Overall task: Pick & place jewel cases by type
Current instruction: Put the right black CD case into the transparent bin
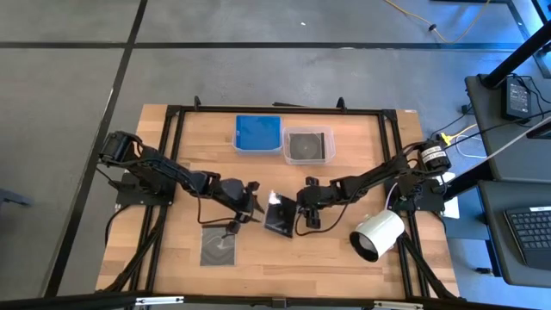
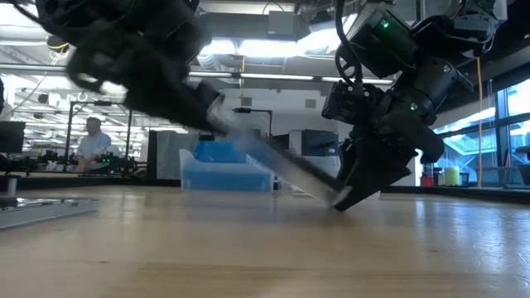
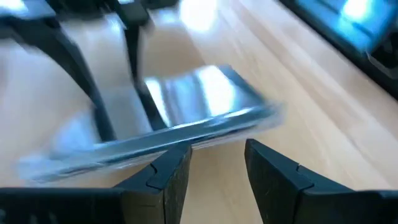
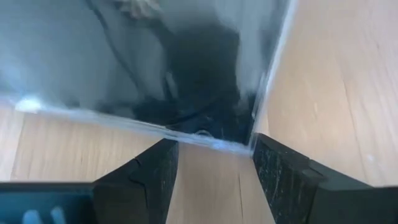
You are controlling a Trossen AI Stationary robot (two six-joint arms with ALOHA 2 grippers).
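Mid-table, a dark jewel case (image 1: 280, 215) tilts between both grippers, in front of the grey-case tub (image 1: 308, 145). The left gripper (image 1: 255, 207) and right gripper (image 1: 300, 213) each meet one edge; the right does not clamp it, and whether the left does cannot be told. This looks like a handover, so one firm grip is needed before release.

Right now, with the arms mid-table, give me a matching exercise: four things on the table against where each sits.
Things:
1. clear plastic tub of blue cases
2. clear plastic tub holding a dark case
3. white cylinder
4. dark grey square jewel case lying flat

Places:
A. front right, beside the right arm
B. far side, left of the other tub
C. front left, in front of the left arm
D. far side, right of the other tub

Pairs: 1-B, 2-D, 3-A, 4-C
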